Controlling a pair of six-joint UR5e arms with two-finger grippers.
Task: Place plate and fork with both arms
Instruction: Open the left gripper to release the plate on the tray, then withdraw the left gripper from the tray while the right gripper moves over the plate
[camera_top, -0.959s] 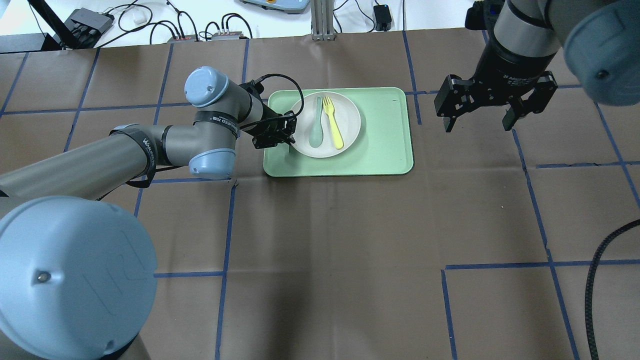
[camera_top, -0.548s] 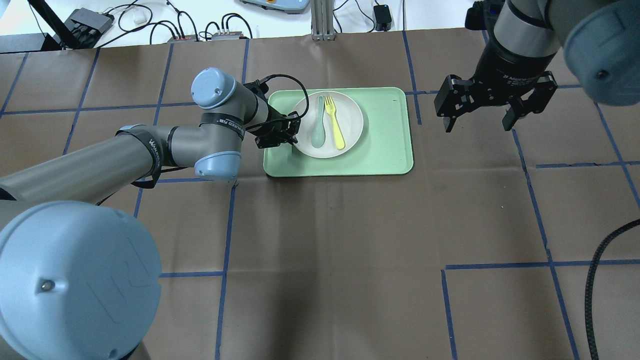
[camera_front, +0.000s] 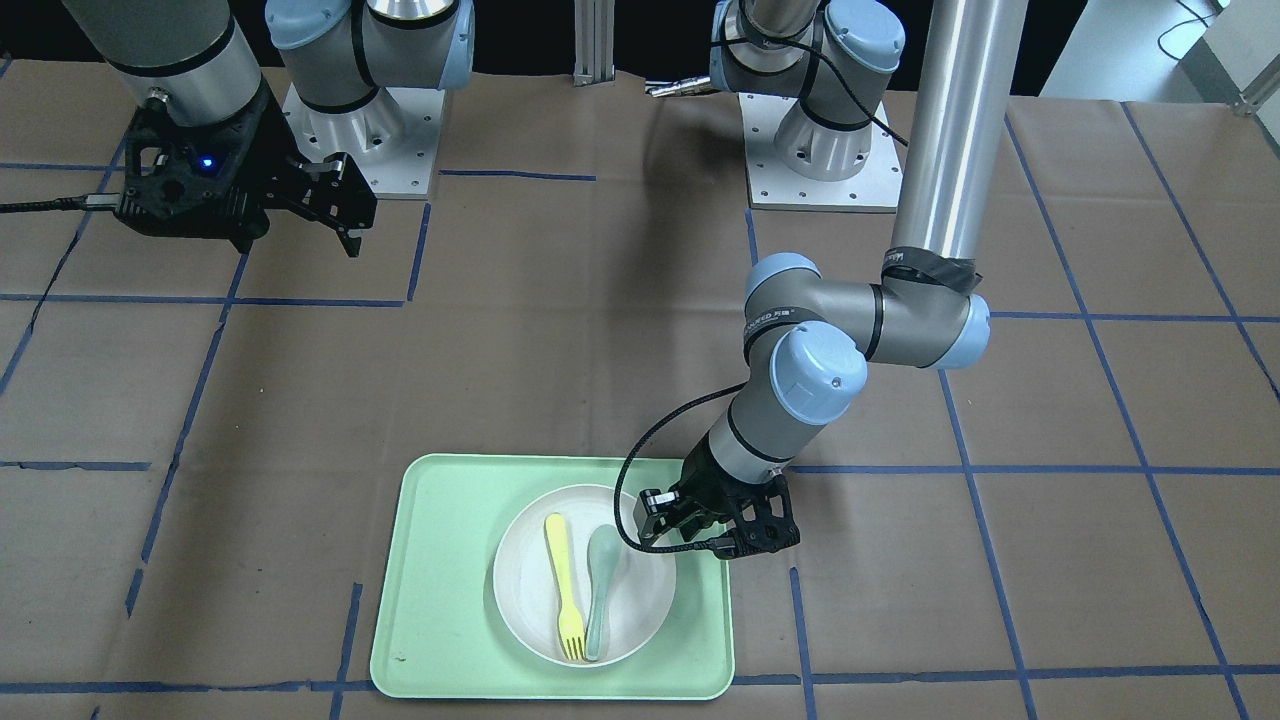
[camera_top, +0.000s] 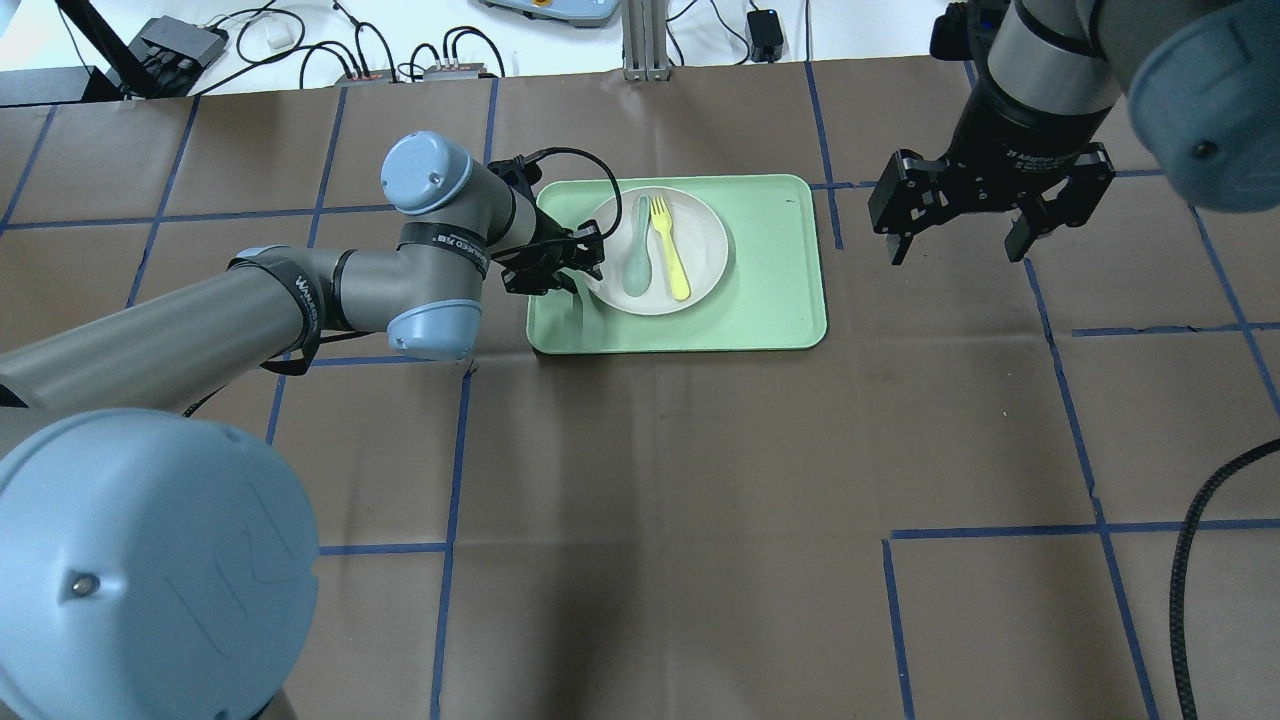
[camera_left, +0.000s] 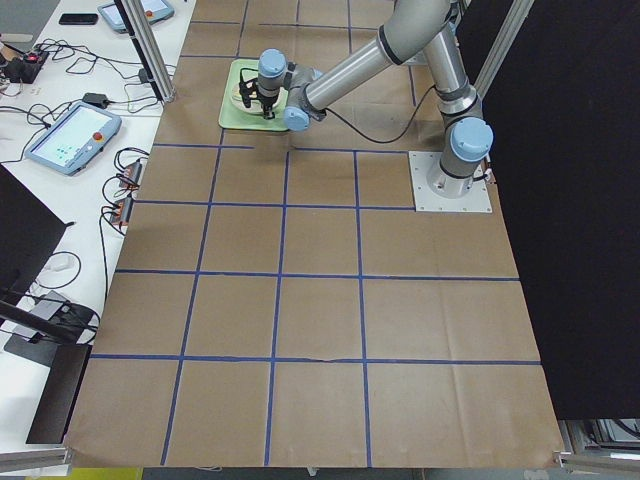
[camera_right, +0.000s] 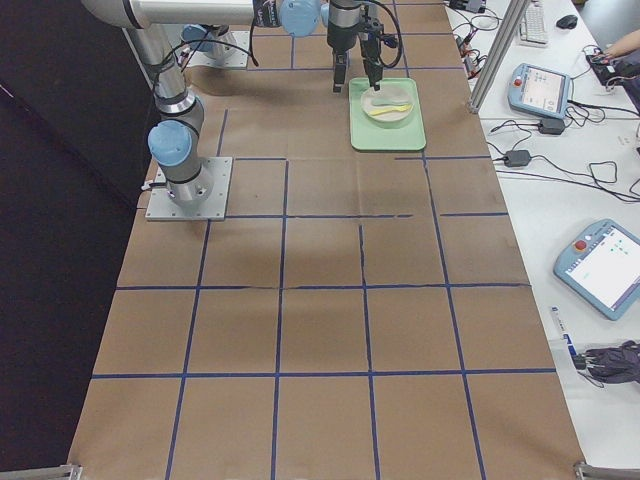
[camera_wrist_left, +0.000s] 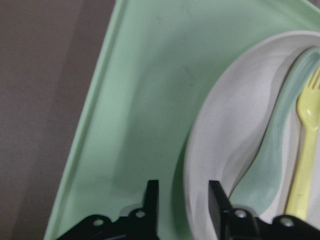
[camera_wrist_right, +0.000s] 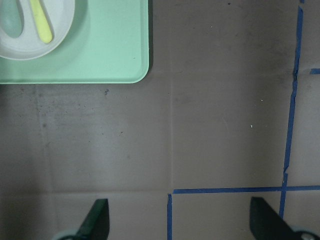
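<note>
State of left gripper (camera_wrist_left: 183, 187): opening around the plate's rim. The wrist view shows the two black fingers (camera_wrist_left: 152, 197) straddling the raised rim, one on the tray side and one inside the dish, with only a narrow gap between them. In the overhead view the gripper is at the plate's edge nearest the frame's left. The plate is round and off-white, in the upper middle of the overhead frame, over the left half of the mint-green tray (camera_top: 775, 285). The plate's edge is not raised off the tray. The fork (camera_top: 668, 250), pale yellow, lies in the plate with tines toward the top of the overhead frame and handle toward the bottom. A teal-grey spoon (camera_top: 637, 250) lies just beside it, roughly parallel, on the side nearer the left gripper. State of right gripper (camera_top: 957, 250): released, jaws spread wide with nothing between them. It hangs over the bare brown table (camera_top: 650, 500) in the upper right of the overhead frame, well apart from the tray. Blue tape lines (camera_top: 452, 470) cross the table cover in a grid.
</note>
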